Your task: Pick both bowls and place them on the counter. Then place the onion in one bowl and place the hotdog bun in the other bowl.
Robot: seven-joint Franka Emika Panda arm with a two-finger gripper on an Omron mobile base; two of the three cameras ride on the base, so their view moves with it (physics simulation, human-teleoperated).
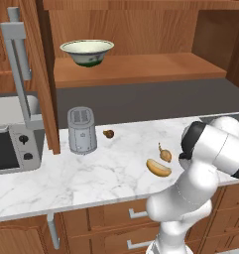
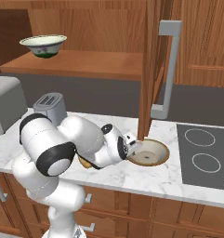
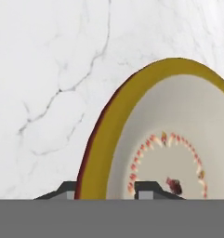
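While straddled by claw tips, tan bowl rim, on counter

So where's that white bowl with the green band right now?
The white bowl sits on the wooden shelf inside the open cabinet, above the toaster; in the right base view it is at upper left.

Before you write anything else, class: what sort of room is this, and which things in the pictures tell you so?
A kitchen, computer-drawn by the look of it. A toaster stands on a marble counter over wooden drawers, a stovetop is set into the counter, and a bowl sits on a wooden shelf above.
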